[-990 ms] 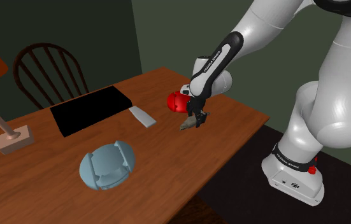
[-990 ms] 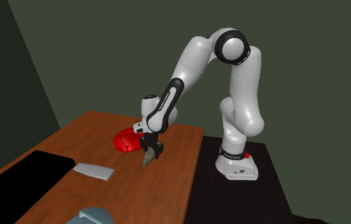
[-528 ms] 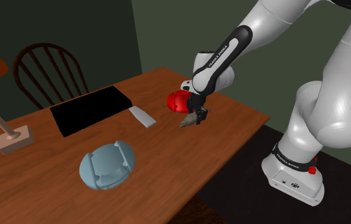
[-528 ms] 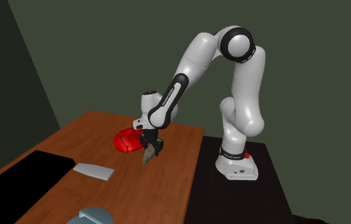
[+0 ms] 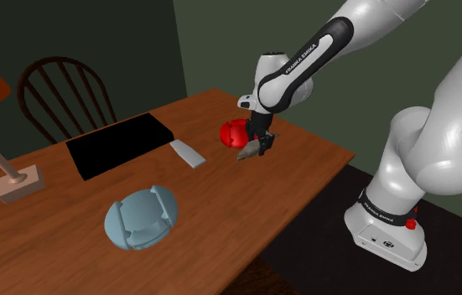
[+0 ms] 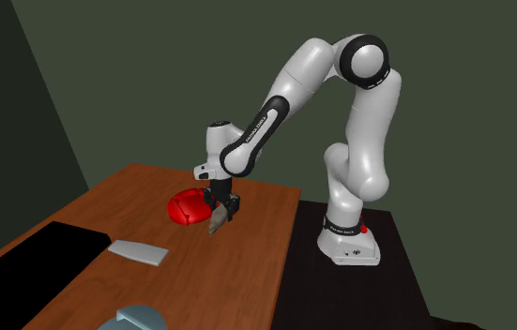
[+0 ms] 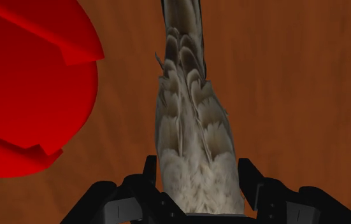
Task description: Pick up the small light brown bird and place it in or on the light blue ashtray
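Gripper [image 5: 256, 148] clamped on bird [image 7: 193, 133] | over table's [image 5: 304, 163] stand-side end, beside red object [image 5: 232, 132] | ashtray [image 5: 140, 218] well apart

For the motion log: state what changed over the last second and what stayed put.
The gripper, shut on the small grey-brown bird, rose slightly, carrying the bird higher above the table. Nothing was grasped or released. The red object, light blue ashtray, grey slab and black mat stayed put.

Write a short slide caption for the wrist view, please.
Black gripper shut on a brown-grey feathered bird over the wooden table, beside a red object.
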